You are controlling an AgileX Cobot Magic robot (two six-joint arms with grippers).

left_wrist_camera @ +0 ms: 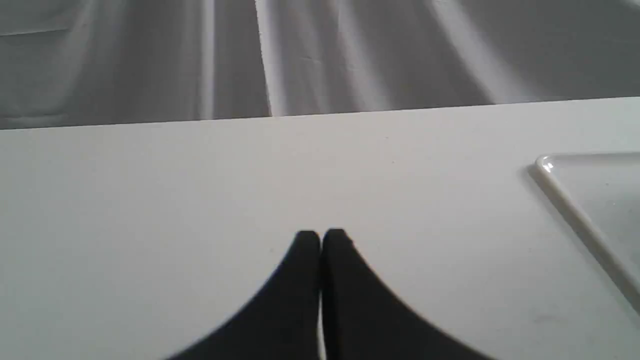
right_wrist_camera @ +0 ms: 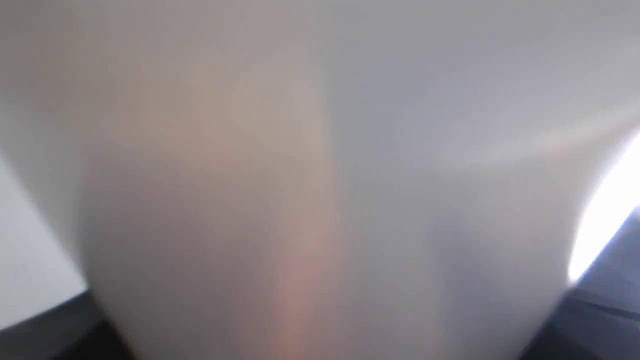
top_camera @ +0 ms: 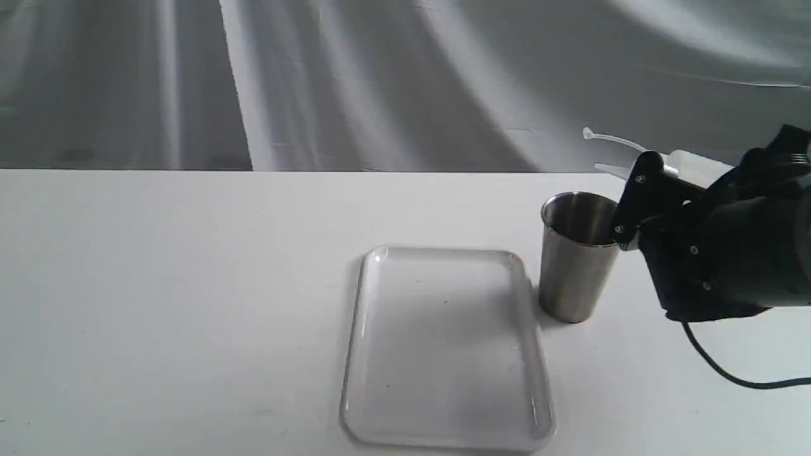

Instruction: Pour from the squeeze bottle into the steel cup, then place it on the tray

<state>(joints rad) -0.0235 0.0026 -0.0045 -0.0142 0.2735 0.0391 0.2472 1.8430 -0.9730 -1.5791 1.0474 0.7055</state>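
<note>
The squeeze bottle (top_camera: 696,167) lies tipped nearly level in my right gripper (top_camera: 656,187), which is shut on its body. Its nozzle points left over the far rim of the steel cup (top_camera: 575,266), and the thin cap strap sticks out above it. No stream of liquid is visible. The cup stands upright on the table, just right of the tray (top_camera: 355,345), which is flat, white and holds nothing. In the right wrist view the blurred bottle (right_wrist_camera: 320,200) fills the picture, with a faint amber tint. My left gripper (left_wrist_camera: 320,235) hovers shut over bare table, holding nothing.
A white table (top_camera: 158,285) runs to a grey draped cloth (top_camera: 380,82) at the back. A black cable (top_camera: 722,370) trails from the right arm across the table. A corner of the tray's rim (left_wrist_camera: 575,210) shows in the left wrist view.
</note>
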